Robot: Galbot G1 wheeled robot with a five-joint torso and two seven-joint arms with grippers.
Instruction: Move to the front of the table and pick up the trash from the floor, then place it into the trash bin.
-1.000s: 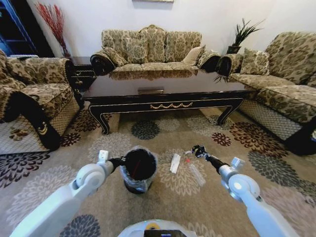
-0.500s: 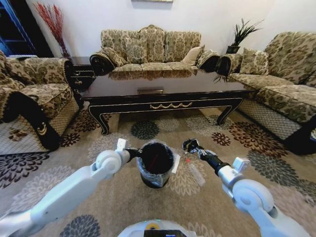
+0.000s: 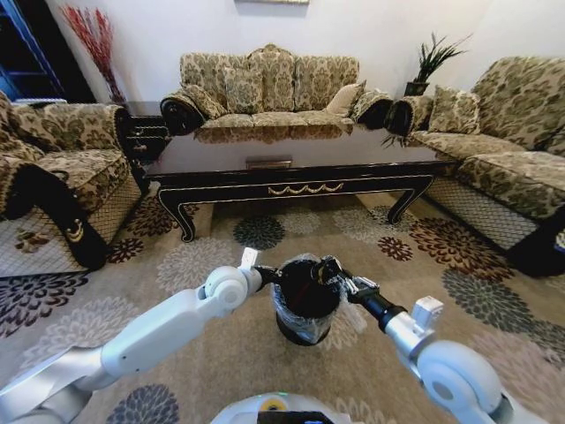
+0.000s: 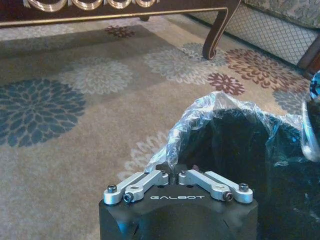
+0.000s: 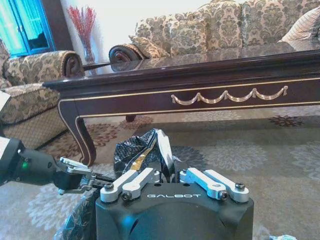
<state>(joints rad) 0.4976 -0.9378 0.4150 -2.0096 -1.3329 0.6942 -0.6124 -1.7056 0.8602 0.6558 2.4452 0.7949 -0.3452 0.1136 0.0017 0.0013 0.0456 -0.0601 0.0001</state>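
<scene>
From the head, the left claw [image 3: 269, 276] grips the rim of the trash bin [image 3: 306, 305], which stands on the floor [image 3: 132, 274] in front of the table [image 3: 291, 168]. The right claw [image 3: 331, 272] hangs over the bin's opposite rim.

At the left wrist, the claw [image 4: 177, 172] pinches the crinkled liner [image 4: 210, 107].

At the right wrist, the claw [image 5: 170, 175] clamps a dark crumpled wrapper [image 5: 142, 150]; the left claw [image 5: 85, 180] sits just beside it.

Sofa [image 3: 269, 84] set against far wall | armchair [image 3: 62, 168] placed at left | couch [image 3: 503, 150] placed at right | potted plant [image 3: 431, 62] and red dried stems [image 3: 95, 40] stood in corners
</scene>
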